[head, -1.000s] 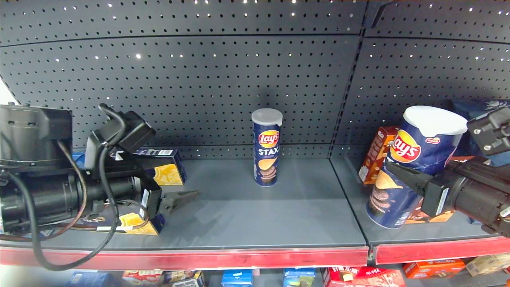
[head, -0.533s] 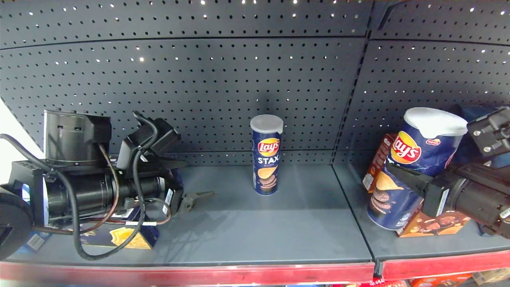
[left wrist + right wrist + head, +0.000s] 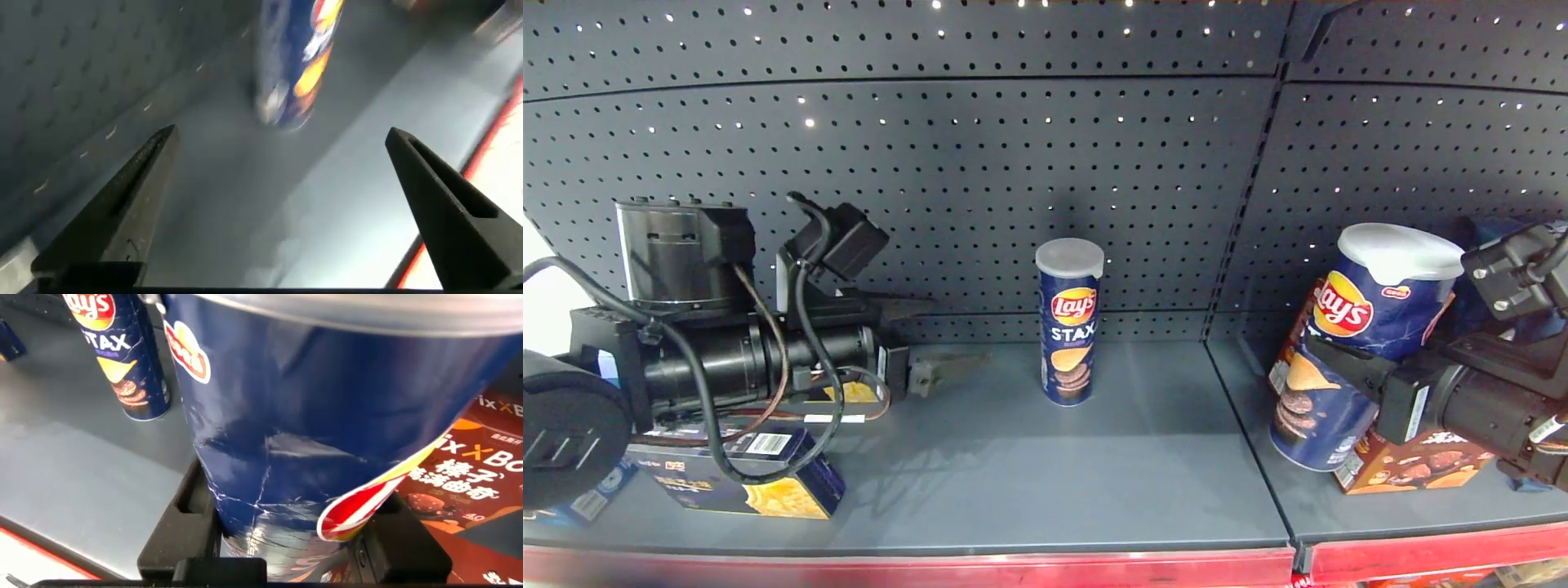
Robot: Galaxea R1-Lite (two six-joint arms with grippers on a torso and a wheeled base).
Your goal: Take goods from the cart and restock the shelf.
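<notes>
Clamped mid-body in the right gripper (image 3: 1339, 363): a crisp can (image 3: 1376, 314), glossy blue cardboard tube under a pale plastic lid, tilted with lid toward the right and base low over the right bay of the shelf (image 3: 1045, 474), just beside an orange box (image 3: 1421, 465). Bare grey metal off to its left, next to the upright can (image 3: 1068, 322) (same cylinder, standing square). Nearer arm, by judgement: the right. Left gripper (image 3: 960, 332) spread wide, empty, aimed at the upright can.

Dark perforated back panel (image 3: 1013, 163); light glints through holes.
</notes>
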